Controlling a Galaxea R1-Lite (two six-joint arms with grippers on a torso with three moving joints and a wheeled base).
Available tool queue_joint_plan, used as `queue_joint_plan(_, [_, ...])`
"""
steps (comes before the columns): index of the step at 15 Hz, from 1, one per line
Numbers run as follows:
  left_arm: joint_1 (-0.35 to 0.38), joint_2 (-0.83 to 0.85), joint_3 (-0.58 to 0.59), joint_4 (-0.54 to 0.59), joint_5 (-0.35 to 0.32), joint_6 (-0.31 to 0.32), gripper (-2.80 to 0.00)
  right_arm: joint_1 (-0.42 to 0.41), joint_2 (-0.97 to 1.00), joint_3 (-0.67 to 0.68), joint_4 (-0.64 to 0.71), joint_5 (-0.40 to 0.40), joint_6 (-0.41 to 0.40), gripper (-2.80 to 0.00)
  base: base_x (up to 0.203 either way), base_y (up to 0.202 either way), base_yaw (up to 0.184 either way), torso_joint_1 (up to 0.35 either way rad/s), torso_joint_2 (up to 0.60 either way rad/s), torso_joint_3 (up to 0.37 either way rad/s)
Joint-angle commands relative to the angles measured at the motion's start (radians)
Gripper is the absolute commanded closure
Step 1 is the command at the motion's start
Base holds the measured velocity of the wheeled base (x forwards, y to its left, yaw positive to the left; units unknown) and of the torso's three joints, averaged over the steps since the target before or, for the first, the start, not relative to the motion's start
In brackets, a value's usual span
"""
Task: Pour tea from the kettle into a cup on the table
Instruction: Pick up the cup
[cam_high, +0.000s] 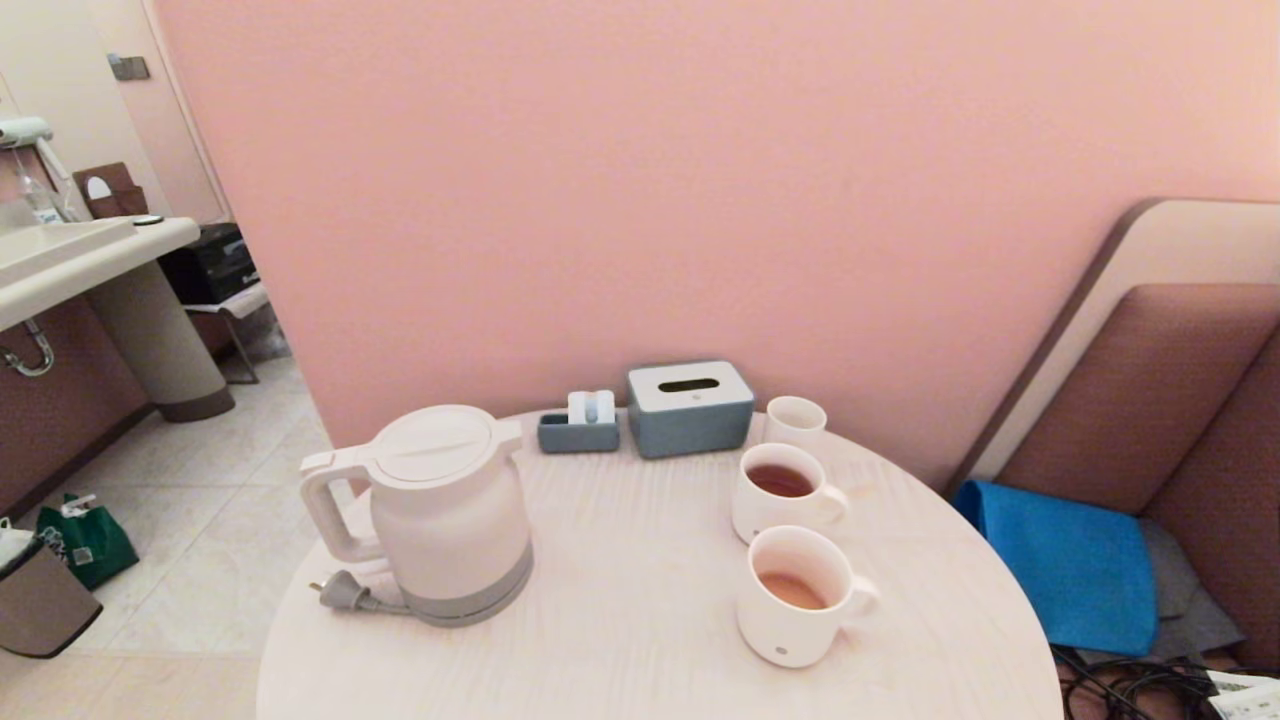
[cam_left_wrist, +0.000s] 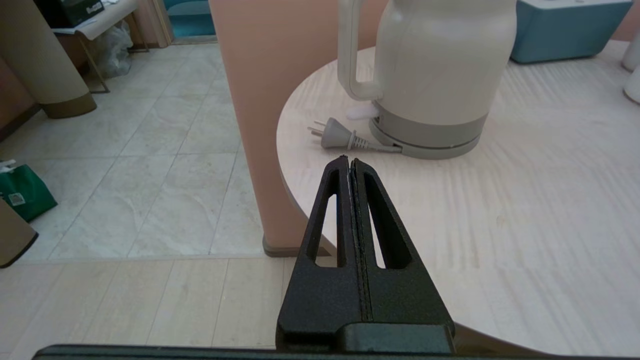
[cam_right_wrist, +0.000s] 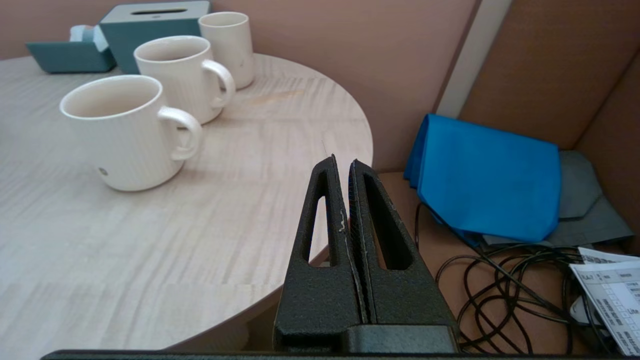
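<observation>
A white kettle (cam_high: 440, 515) is standing upright on the left side of a round desk (cam_high: 640, 640), its handle facing the near-left edge and its grey plug (cam_high: 345, 593) lying loose beside the base. The target cup (cam_high: 797, 595), holding a little pale orange tea (cam_high: 792, 590), is sitting near the right edge, just in front of a second mug (cam_high: 783, 493) of darker tea. The left end effector (cam_left_wrist: 350, 161) is hovering short of the desk edge, fully closed and gripping nothing; the right end effector (cam_right_wrist: 341, 161) is waiting likewise closed and empty off the desk's right edge. Neither is yet reaching for the handle. The risks ahead: the trailing plug could be snagging or dragging during a lift, and the closely spaced mugs could be drawing the pour into the wrong one.
</observation>
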Motion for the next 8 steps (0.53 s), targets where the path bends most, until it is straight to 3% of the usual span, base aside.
queue_joint_plan(1, [0.0, 0.001, 0.0, 0.0, 0.001, 0.0, 0.0, 0.0, 0.001, -0.001, -0.001, 0.0, 0.0, 0.0, 0.0, 0.0, 0.0, -0.056, 0.14, 0.085])
queue_joint_plan(8, [0.001, 0.001, 0.0, 0.0, 0.0, 0.0, 0.0, 0.0, 0.001, -0.001, -0.001, 0.0, -0.001, 0.0, 0.0, 0.0, 0.0, -0.009, 0.02, 0.015])
